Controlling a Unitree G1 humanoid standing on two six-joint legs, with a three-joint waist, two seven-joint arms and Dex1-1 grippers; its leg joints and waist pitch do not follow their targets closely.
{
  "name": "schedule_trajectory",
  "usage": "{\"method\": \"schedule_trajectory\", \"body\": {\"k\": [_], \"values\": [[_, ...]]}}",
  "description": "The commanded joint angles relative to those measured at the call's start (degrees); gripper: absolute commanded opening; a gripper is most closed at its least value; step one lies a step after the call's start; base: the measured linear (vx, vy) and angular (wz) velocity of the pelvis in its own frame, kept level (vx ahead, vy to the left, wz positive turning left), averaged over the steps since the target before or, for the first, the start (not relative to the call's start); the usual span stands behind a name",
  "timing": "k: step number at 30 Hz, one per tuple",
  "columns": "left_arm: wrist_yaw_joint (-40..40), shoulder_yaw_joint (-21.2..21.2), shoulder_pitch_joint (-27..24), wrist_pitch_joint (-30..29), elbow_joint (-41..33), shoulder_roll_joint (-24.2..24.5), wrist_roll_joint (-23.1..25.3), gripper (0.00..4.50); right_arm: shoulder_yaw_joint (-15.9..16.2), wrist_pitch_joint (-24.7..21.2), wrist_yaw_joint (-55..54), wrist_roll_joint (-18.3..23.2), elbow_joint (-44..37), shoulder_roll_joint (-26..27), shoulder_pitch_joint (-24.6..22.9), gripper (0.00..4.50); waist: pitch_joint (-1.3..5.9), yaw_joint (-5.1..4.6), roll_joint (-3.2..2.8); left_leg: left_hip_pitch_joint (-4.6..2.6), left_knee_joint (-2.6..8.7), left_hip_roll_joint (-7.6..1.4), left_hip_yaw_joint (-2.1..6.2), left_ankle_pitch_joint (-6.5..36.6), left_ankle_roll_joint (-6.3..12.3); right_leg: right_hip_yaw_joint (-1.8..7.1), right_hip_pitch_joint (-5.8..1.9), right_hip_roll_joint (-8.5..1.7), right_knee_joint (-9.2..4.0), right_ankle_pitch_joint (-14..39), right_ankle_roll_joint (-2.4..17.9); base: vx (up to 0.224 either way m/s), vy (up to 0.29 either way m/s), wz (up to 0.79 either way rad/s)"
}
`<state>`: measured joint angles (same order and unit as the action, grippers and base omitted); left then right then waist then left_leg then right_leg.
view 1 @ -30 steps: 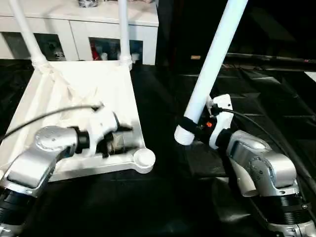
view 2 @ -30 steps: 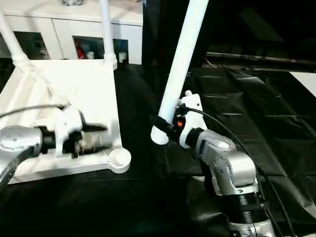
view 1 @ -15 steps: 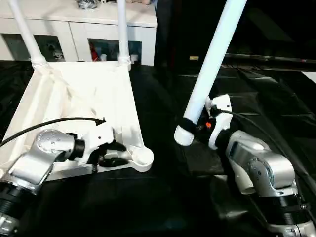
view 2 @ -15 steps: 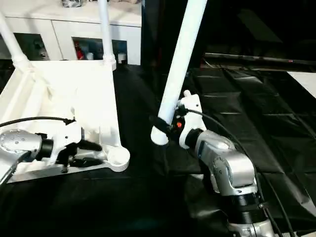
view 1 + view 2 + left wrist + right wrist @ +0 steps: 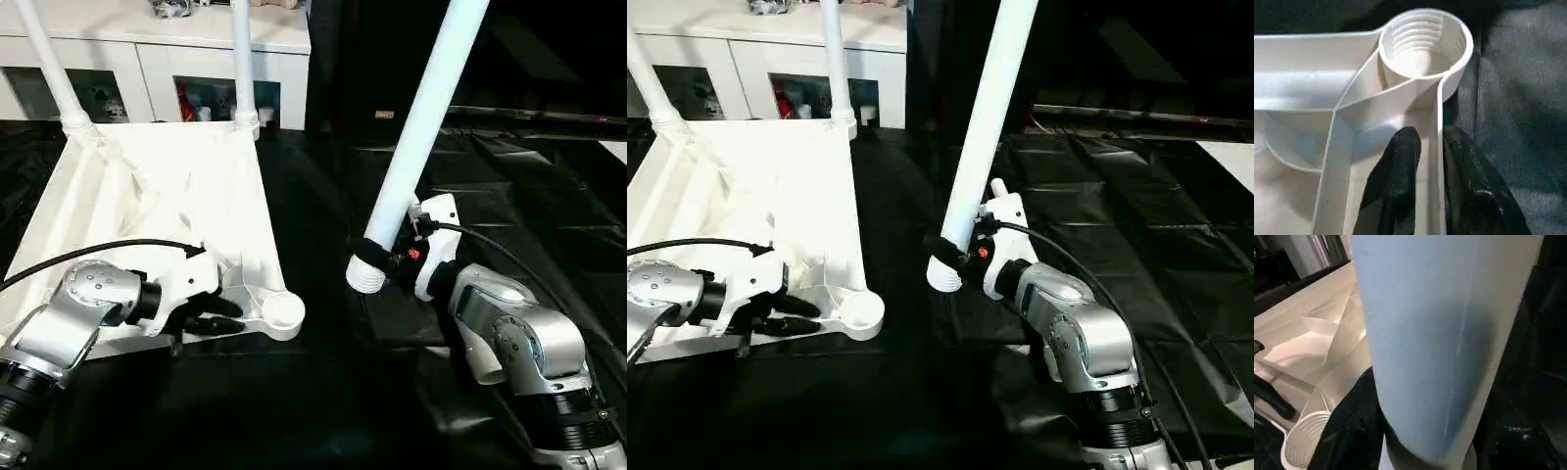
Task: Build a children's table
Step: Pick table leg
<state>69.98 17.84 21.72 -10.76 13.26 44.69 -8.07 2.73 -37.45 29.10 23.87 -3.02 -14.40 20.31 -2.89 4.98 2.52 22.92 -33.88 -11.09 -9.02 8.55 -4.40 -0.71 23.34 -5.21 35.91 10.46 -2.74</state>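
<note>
Tabletop (image 5: 167, 196) sits upside down, left of frame. My left gripper (image 5: 1431, 161) pinches its rim w/ one finger each side, steadying the empty corner socket (image 5: 284, 313). Right gripper (image 5: 387, 257) clamps the leg (image 5: 416, 137) at center, thread end down, ready for that socket.

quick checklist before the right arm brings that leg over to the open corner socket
1. Leg held: ok. The right gripper is closed around the loose leg near its lower end.
2. Target socket empty: ok. The near corner socket is open, threads visible inside.
3. Tabletop steadied: ok. The left gripper has one finger on each side of the rim of the tabletop, just short of the socket.
4. Leg aligned with socket: not ok. It is tilted and off to the side over the black floor.
5. Far legs seated: ok. Two legs stand in the far corners.
</note>
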Motion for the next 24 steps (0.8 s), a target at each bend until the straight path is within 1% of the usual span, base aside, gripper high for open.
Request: {"method": "schedule_trajectory", "body": {"k": [1,3,4,7,11,13,16,17,18,21,22,23,24], "values": [[0.02,-0.63,-0.61,0.45,0.60,1.01,1.07,0.50,-0.22,0.82,0.31,-0.65,0.53,-0.73,1.26,1.91,3.56,-0.22,-1.21,-2.06,4.98,-0.92,-0.26,23.54,-5.40,0.85,-0.90,-1.47,-4.29,18.09,9.49,0.000,0.000,0.00],[0.32,-0.65,-0.91,0.63,0.66,1.25,1.26,0.50,-0.25,0.82,0.36,-0.68,0.54,-0.74,1.25,1.91,3.52,-0.22,-1.18,-2.10,4.98,-0.91,-0.25,24.04,-5.38,0.87,-0.83,-1.49,-4.39,18.93,9.23,0.000,0.000,0.00],[0.53,-0.57,-1.16,0.75,0.69,1.56,1.52,0.24,-0.26,0.81,0.41,-0.72,0.51,-0.75,1.25,1.91,3.52,-0.20,-1.28,-2.18,5.01,-0.96,-0.21,24.21,-5.41,0.86,-0.75,-1.51,-4.42,19.16,9.30,0.000,0.000,0.00],[0.59,-0.30,-1.49,1.02,0.91,2.09,2.18,0.06,-0.31,0.88,0.44,-0.76,0.61,-0.72,1.32,1.91,3.47,-0.21,-1.29,-2.22,5.05,-0.96,-0.17,25.06,-5.51,0.85,-0.66,-1.51,-4.47,19.62,9.36,0.000,0.000,0.00],[0.12,-1.15,-1.42,1.47,1.17,1.59,1.95,0.02,-0.40,0.89,0.47,-0.71,0.71,-0.65,1.47,1.91,3.49,-0.23,-1.29,-2.15,5.02,-0.94,-0.20,24.77,-5.47,0.86,-0.69,-1.50,-4.40,19.02,9.48,0.000,0.000,0.00],[0.20,-2.18,-1.19,1.69,0.96,0.52,0.55,0.00,-0.37,0.84,0.61,-0.64,0.80,-0.69,1.51,1.91,3.53,-0.22,-1.32,-2.16,4.99,-0.94,-0.21,24.63,-5.46,0.87,-0.70,-1.53,-4.37,18.87,9.57,0.000,0.000,0.00],[0.24,-2.60,-1.14,1.81,0.58,-0.04,-0.12,0.00,-0.37,0.72,0.74,-0.52,0.74,-0.76,1.47,1.91,3.51,-0.19,-1.35,-2.15,5.01,-0.96,-0.19,24.81,-5.51,0.86,-0.71,-1.54,-4.41,19.01,9.56,0.000,0.000,0.00],[0.22,-2.90,-1.01,2.55,-0.14,-0.97,-0.87,0.00,-0.54,0.48,0.86,-0.29,0.67,-0.86,1.43,1.91,3.52,-0.20,-1.38,-2.14,5.02,-0.96,-0.17,24.81,-5.52,0.86,-0.72,-1.52,-4.39,18.94,9.57,0.000,0.000,0.00],[0.25,-2.87,-1.00,2.52,-0.26,-1.10,-0.96,0.00,-0.56,0.46,0.87,-0.27,0.68,-0.87,1.43,1.91,3.55,-0.20,-1.30,-2.13,4.98,-0.96,-0.20,24.49,-5.45,0.86,-0.78,-1.51,-4.36,18.45,9.62,0.000,0.000,0.00],[0.43,-0.99,-1.03,2.63,-2.60,-3.74,-1.34,0.00,-0.95,0.38,0.93,-0.06,0.96,-1.05,1.39,1.91,3.56,-0.12,-1.26,-2.09,4.94,-0.99,-0.28,23.63,-5.14,0.87,-0.84,-1.54,-4.31,17.63,9.90,0.000,0.000,0.00],[0.14,0.52,-1.07,1.96,-3.69,-5.42,-1.15,0.00,-0.90,0.45,0.97,-0.15,1.04,-1.11,1.35,1.91,3.59,-0.10,-1.19,-2.02,4.93,-1.03,-0.33,23.01,-4.97,0.88,-0.95,-1.53,-4.26,17.02,10.01,0.000,0.000,0.00],[0.14,0.52,-1.07,1.96,-3.69,-5.42,-1.15,0.00,-0.90,0.45,0.97,-0.15,1.04,-1.11,1.35,1.91,3.61,0.02,-1.14,-2.06,4.83,-1.02,-0.45,22.29,-4.64,0.92,-0.95,-1.56,-4.25,16.53,10.10,0.000,0.000,0.00],[-0.07,2.29,-1.02,1.36,-4.35,-6.99,-0.30,0.00,-0.85,0.40,0.92,-0.17,0.95,-1.09,1.31,1.91,3.65,0.09,-1.48,-2.06,4.83,-1.01,-0.45,21.88,-4.57,0.93,-1.01,-1.58,-4.18,16.17,10.15,0.000,0.000,0.00]]}}
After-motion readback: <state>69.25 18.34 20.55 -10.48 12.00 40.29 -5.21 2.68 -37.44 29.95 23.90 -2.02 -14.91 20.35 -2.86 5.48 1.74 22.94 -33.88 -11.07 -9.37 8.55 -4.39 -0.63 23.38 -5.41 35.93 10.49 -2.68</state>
